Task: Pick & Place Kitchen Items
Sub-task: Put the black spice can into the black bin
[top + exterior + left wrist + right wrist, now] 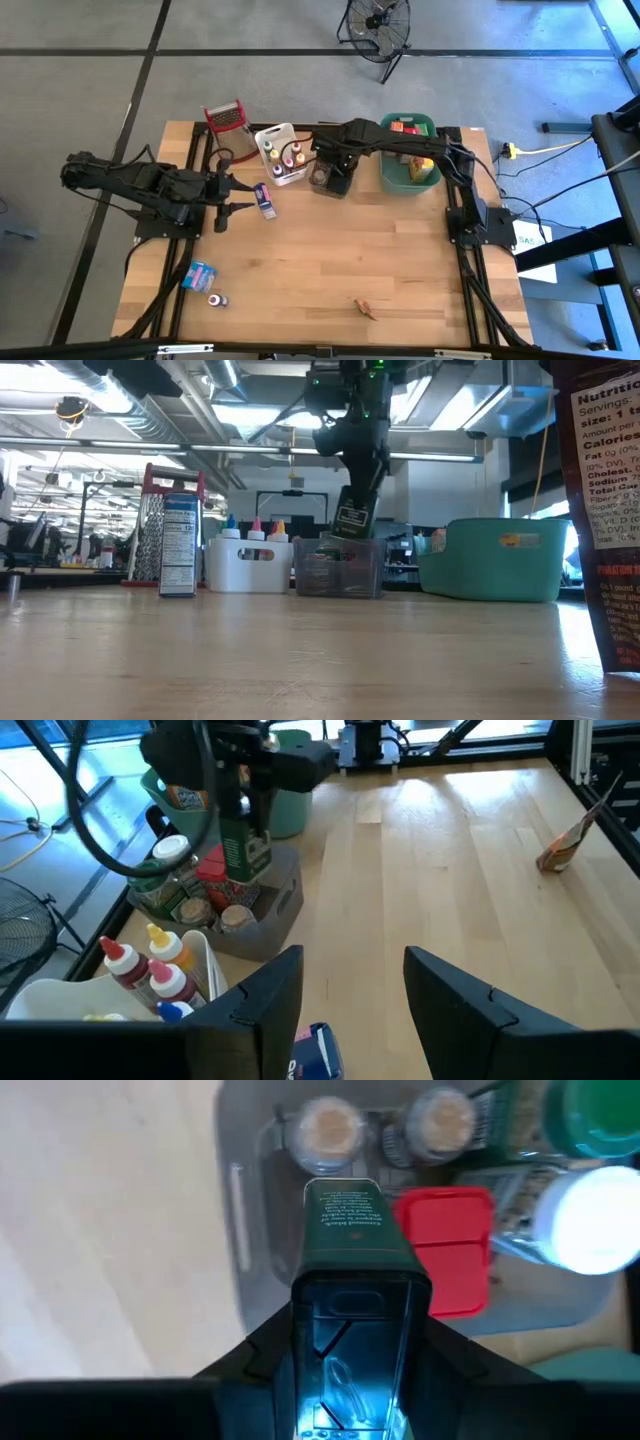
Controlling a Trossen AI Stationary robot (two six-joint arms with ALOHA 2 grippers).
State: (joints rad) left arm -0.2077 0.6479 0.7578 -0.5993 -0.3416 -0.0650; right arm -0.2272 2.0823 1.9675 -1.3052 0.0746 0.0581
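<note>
Wide bare table ahead of the tubs; back edge crowded by grater, white caddy, clear bin, green tub.

From above I see my right gripper over the clear bin, my left gripper beside a small blue box.

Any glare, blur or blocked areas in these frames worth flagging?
Low view: a blurred dark package fills the right edge; ceiling lights glare. Right wrist view: white cap blown out, and the green box in the right claw hides the clear bin centre. High view: even light.
</note>
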